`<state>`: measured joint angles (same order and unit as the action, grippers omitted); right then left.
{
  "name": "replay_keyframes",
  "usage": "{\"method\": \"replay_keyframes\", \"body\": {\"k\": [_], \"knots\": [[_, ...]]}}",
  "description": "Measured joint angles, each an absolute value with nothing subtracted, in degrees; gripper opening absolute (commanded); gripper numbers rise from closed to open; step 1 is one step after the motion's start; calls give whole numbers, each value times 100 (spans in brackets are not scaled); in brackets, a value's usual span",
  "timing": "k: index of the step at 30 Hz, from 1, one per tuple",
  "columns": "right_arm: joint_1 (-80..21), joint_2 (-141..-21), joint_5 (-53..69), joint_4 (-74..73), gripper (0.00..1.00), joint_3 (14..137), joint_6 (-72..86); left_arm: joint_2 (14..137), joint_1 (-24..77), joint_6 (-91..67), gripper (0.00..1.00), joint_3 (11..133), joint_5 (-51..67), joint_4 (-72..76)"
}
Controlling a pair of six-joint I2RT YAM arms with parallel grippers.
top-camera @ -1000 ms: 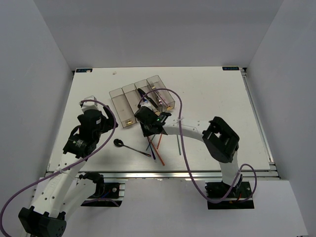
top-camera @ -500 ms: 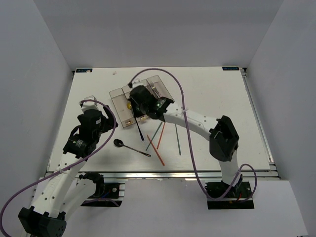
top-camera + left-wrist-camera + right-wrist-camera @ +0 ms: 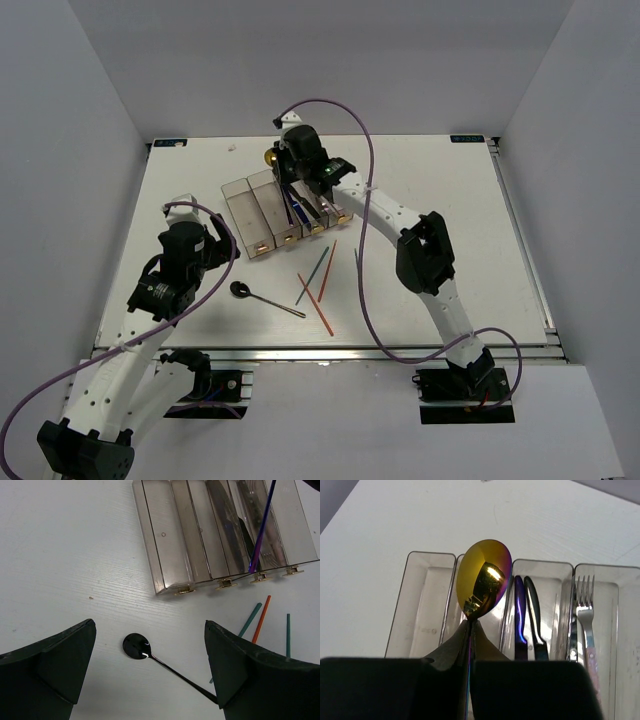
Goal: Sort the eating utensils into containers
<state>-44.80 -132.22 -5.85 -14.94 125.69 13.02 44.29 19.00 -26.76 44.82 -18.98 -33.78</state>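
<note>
My right gripper (image 3: 288,168) is shut on the neck of a gold-bowled spoon (image 3: 483,577) and holds it above the row of four clear-grey containers (image 3: 240,215). In the top view the gold bowl (image 3: 271,157) points to the far left. The spoon's iridescent blue handle (image 3: 261,530) slants down over the third container. That container holds a blue knife (image 3: 520,612) and a black knife (image 3: 535,617). A silvery fork (image 3: 584,611) lies in the fourth. My left gripper (image 3: 150,672) is open and empty above a dark spoon (image 3: 136,645) on the table.
Loose chopsticks lie on the table in front of the containers: a teal one (image 3: 313,275), an orange one (image 3: 326,268), a red one (image 3: 318,308) and another teal one (image 3: 356,268). The first container (image 3: 420,605) on the left holds nothing.
My right gripper has risen from the front edge of the containers and swung back over them, carrying the gold-bowled spoon. The left arm has not moved.
</note>
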Motion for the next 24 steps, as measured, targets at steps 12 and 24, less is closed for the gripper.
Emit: {"method": "replay_keyframes", "body": {"k": [12, 24], "knots": [[-4429, -13690, -200, -589, 40, 12210, 980, 4410, 1918, -2641, 98, 4477, -1804, -3271], [-4685, -12348, -89, -707, 89, 10617, 692, 4403, 1929, -2814, 98, 4473, -2281, -3389]]}}
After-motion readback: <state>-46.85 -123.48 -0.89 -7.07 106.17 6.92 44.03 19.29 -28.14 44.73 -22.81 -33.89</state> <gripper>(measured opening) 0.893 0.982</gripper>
